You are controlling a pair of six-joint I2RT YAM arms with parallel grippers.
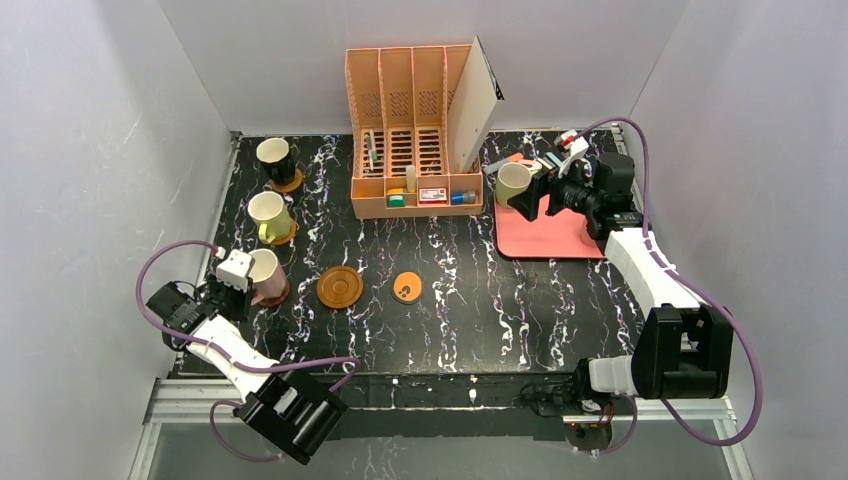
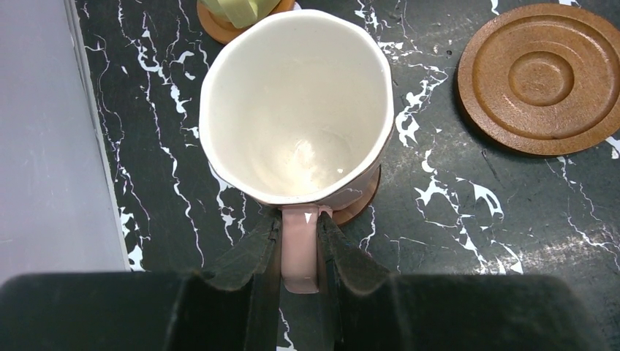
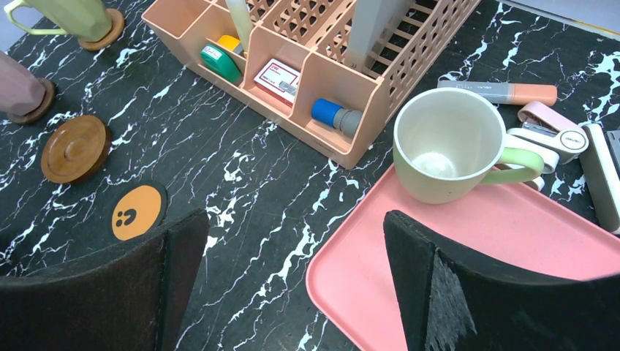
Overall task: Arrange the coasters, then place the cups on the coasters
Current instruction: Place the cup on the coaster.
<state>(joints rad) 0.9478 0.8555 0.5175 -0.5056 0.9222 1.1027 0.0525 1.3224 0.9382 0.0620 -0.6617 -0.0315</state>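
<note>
My left gripper [image 2: 300, 227] is shut on the handle of the pink cup [image 2: 296, 110], which stands on a dark brown coaster [image 2: 362, 201] at the table's left. Behind it, a yellow cup [image 1: 268, 212] and a black cup [image 1: 274, 155] each sit on an orange-brown coaster. A bare ringed wooden coaster [image 1: 339, 287] and an orange coaster with dark marks [image 1: 407, 287] lie mid-table. The pale green cup [image 3: 446, 146] rests on the pink tray [image 3: 482, 256]. My right gripper [image 3: 292, 241] hangs open just in front of that cup, holding nothing.
An orange desk organiser [image 1: 415, 150] with a white board leaning in it stands at the back centre. Markers and a stapler [image 3: 556, 131] lie behind the tray. White walls close in the left, back and right sides.
</note>
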